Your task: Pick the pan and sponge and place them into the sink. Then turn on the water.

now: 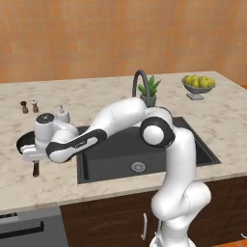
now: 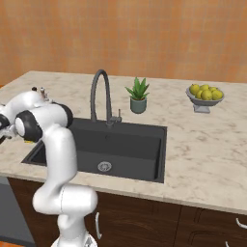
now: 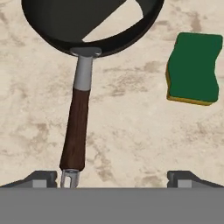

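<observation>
Hovering with jaws wide and empty, the gripper (image 3: 113, 177) hangs over the pan (image 3: 87, 26) handle on the counter (image 1: 111, 96) left of the sink (image 1: 116, 166), the sponge (image 3: 194, 69) just beside; nothing is in the basin and no water runs, so every step remains.

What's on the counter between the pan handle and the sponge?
Nothing: in the hand view, only bare marbled counter separates the pan handle from the sponge.

Pan (image 3: 87, 22) upright on counter, sponge (image 3: 194, 69) beside.
</observation>
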